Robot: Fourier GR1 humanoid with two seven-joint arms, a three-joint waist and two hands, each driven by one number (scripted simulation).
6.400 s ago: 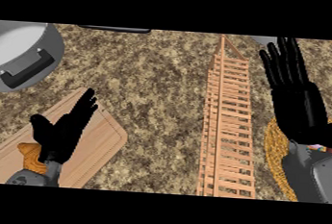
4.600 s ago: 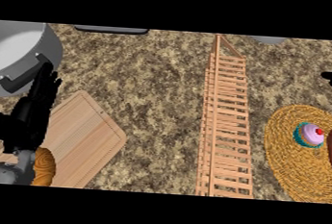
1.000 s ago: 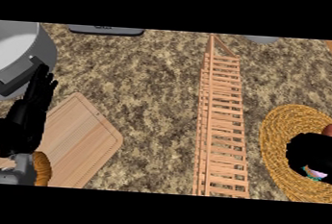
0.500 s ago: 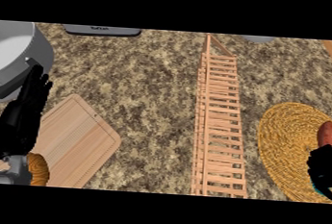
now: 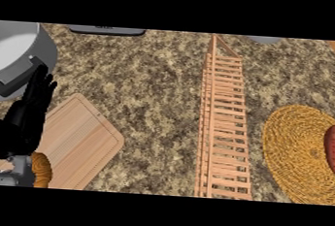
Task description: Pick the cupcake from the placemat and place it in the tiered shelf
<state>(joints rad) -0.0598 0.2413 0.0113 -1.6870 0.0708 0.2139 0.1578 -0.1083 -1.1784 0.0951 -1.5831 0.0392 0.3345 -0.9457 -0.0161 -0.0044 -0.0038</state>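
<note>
The left hand rests open, fingers up; a wooden board lies just right, the tiered shelf and woven placemat farther right.

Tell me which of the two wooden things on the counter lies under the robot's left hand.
The flat cutting board at lower left; the left hand shows over its edge. The slatted tiered shelf stands apart, mid-counter.
</note>
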